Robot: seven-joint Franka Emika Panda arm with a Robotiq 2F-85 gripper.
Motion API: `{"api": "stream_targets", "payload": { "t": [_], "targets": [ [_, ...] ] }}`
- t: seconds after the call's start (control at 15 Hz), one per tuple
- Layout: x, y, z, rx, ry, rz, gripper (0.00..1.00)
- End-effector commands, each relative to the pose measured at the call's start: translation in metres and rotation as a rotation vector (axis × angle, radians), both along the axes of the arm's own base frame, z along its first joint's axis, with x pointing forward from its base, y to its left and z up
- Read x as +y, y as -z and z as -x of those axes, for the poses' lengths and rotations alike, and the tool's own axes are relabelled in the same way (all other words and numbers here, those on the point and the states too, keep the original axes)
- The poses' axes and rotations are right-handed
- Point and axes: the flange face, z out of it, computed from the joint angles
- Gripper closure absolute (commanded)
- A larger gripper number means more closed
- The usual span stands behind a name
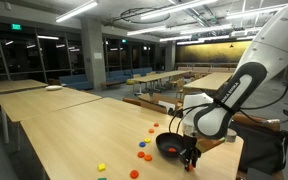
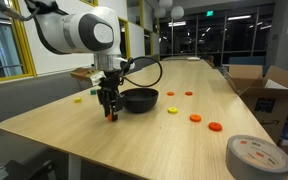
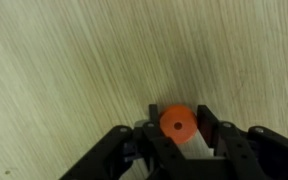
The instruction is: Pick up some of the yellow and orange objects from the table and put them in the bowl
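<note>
My gripper (image 3: 178,122) is shut on a small round orange piece (image 3: 178,124) with a centre hole, just above the light wooden table (image 3: 74,70). In both exterior views the gripper (image 1: 191,160) (image 2: 110,112) hangs low over the table beside the black bowl (image 1: 170,145) (image 2: 140,99). Other orange pieces (image 1: 143,155) (image 2: 195,118) and yellow pieces (image 1: 101,167) (image 2: 79,99) lie scattered on the table (image 1: 74,125) (image 2: 154,140). An orange piece lies inside the bowl.
A roll of tape (image 2: 256,157) lies at a table corner. An open cardboard box (image 2: 269,92) stands beside the table. More wooden tables (image 1: 44,98) stand further off. A small blue piece (image 1: 140,144) lies near the bowl.
</note>
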Motion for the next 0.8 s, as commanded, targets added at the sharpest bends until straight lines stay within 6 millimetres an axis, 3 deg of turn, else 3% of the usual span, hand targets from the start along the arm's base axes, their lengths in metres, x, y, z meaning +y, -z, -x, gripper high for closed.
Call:
{"api": "stream_targets", "payload": {
  "t": [0.0,0.47,0.73],
  "targets": [
    [0.016,-0.035,0.020,-0.007,-0.009,0.011,0.81],
    [0.046,-0.099,0.035,-0.046,-0.037,0.120,0.81],
    [0.030,-0.131,0.016,-0.162,-0.013,0.211,0.81]
  ]
}}
